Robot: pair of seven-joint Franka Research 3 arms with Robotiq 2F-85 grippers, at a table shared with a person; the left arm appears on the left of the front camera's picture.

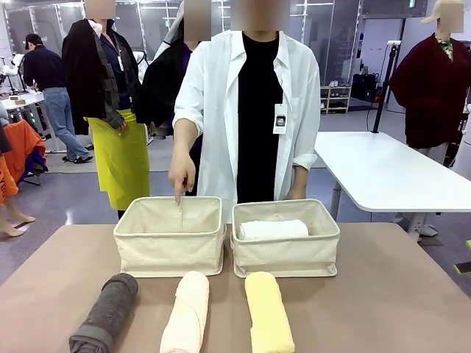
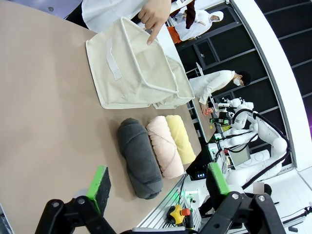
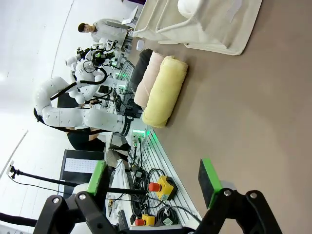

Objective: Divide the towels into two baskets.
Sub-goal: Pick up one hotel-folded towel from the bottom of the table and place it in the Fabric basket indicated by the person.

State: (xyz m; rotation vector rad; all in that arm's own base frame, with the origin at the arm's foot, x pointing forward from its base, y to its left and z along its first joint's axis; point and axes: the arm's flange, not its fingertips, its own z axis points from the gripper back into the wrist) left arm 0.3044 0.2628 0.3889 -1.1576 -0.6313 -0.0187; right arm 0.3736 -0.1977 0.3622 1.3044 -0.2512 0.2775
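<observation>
Left gripper (image 2: 158, 185): spread wide, with nothing between its green pads (image 2: 100, 187). It hangs over the table (image 1: 397, 294) on your side of the left basket (image 1: 169, 250), well short of it.
Right gripper (image 3: 153, 179): also spread and empty. It sits off to the right of the left basket, on the near side, with the yellow roll ahead of it.
Dark grey towel (image 1: 107, 315): on the table in front of the left basket, towards its left corner. In the left wrist view it is the roll closest to your left gripper, so it looks like the natural first pick.
Pale pink towel (image 1: 188, 312): in front of the left basket's right half, close beside the grey one.
Yellow towel (image 1: 268, 312): the next roll to the right, past the left basket's right wall.
Layout: the three rolls lie side by side, each with an end towards the left basket's row. You can probably straddle one across its width.
Right basket (image 1: 287, 257): right up against the left basket's right wall.
White towel (image 1: 272, 229): lying crosswise inside the right basket.
Person's hand (image 1: 181, 175): reaching in from the far side of the left basket, with the index finger pointing down into it. Nothing shows inside, so this reads as your cue for where the next roll goes.
Progress: one of the four towels is in a basket. An even split would need two in each.
Caution: the left basket's walls are soft, so turn the roll crosswise before you lower it.
</observation>
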